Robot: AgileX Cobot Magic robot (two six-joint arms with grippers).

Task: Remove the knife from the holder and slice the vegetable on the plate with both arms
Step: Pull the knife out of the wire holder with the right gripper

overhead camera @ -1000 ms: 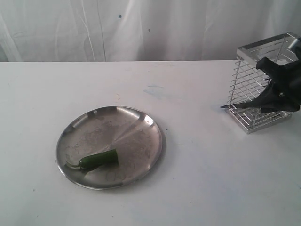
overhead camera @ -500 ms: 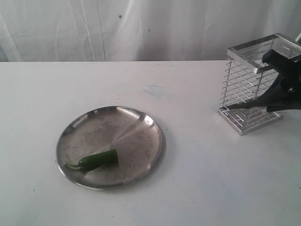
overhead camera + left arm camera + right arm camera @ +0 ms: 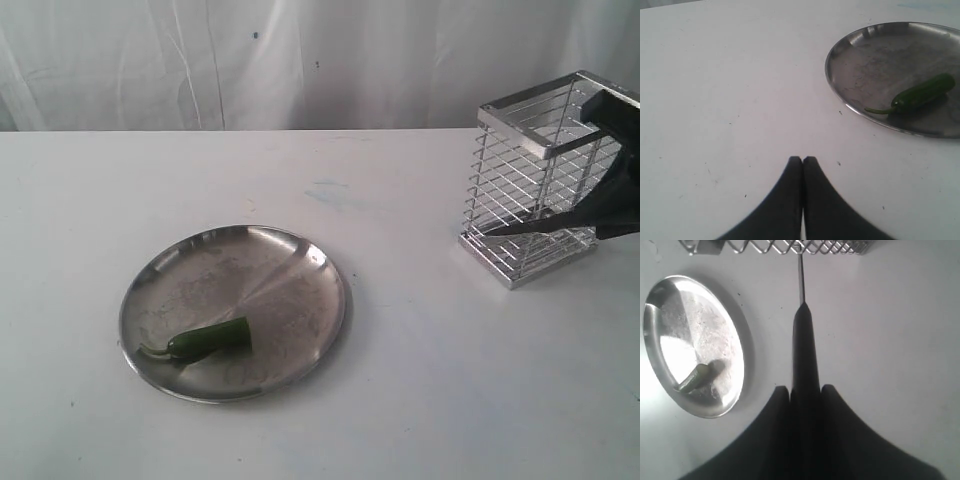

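Note:
The green vegetable [image 3: 208, 340] lies on the near-left part of the steel plate [image 3: 300, 260]. The wire holder [image 3: 520, 170] stands upright at the right. My right gripper [image 3: 618, 208] at the right edge is shut on the knife [image 3: 530, 226], which lies level across the holder's front and points left. In the right wrist view the fingers clamp the black handle [image 3: 805, 345], and the thin blade [image 3: 801, 280] points at the holder's mesh [image 3: 790, 246]. My left gripper [image 3: 802, 159] is shut and empty over bare table, short of the plate [image 3: 875, 55] and vegetable [image 3: 920, 92].
A white table with a pale curtain behind it. The plate [image 3: 690, 315] with the vegetable [image 3: 695, 377] on it lies well to the side of the knife. The left arm does not show in the exterior view.
The holder has gone from leaning to standing upright and sits a little further left. My right gripper has drawn back towards the right edge with the knife. Plate and vegetable have not moved.

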